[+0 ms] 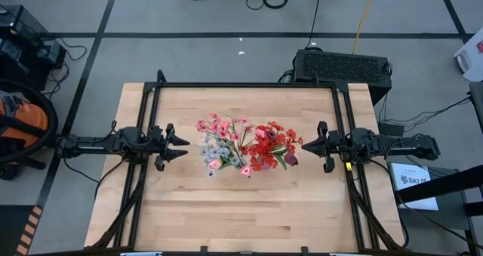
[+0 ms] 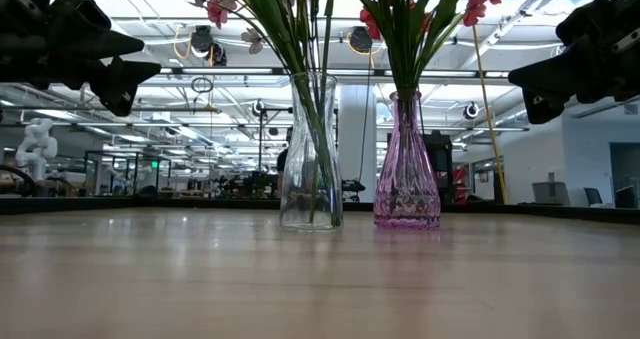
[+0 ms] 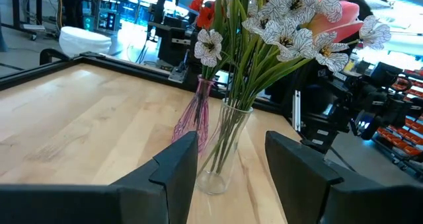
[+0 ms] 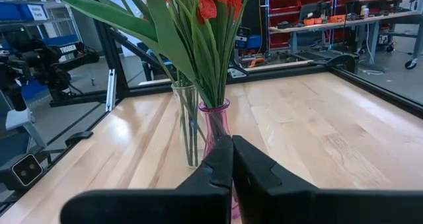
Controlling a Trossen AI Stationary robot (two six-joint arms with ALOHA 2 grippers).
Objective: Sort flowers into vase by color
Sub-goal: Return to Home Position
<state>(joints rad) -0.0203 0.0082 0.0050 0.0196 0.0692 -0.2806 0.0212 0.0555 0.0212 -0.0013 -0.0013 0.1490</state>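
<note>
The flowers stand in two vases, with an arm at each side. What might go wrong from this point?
The right gripper, shut, sits very near the outer red flowers; a sideways move might snag a bloom and tip the purple vase.
The transparent vase stands close beside it, so one falling would likely hit the other.
The open left gripper is similarly near the pink and white flowers.
</note>
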